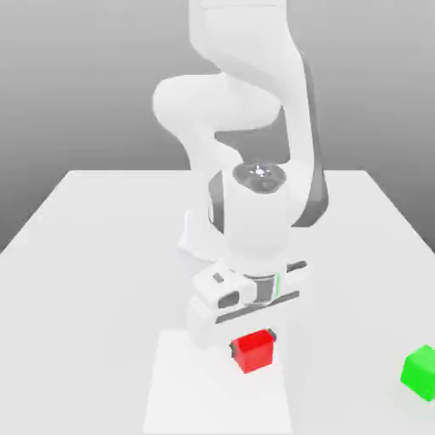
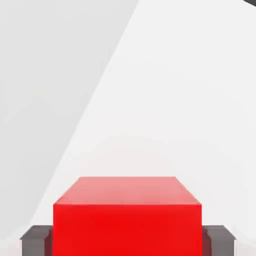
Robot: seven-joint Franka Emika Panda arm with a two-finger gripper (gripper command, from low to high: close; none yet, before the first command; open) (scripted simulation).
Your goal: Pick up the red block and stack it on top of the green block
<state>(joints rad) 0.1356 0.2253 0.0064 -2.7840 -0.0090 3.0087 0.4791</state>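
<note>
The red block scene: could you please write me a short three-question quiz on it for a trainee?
1. True or false: the red block sits between the fingers of the hand.
2. Multiple choice: in the exterior view, the green block lies (a) on the red block, (b) apart, toward the exterior view's right, (c) behind the arm.
3. Short answer: is the stacking done?

Key
1. True: a dark finger flanks each side of the block in the hand view.
2. b.
3. No: both blocks are low by the table, well apart.
</note>
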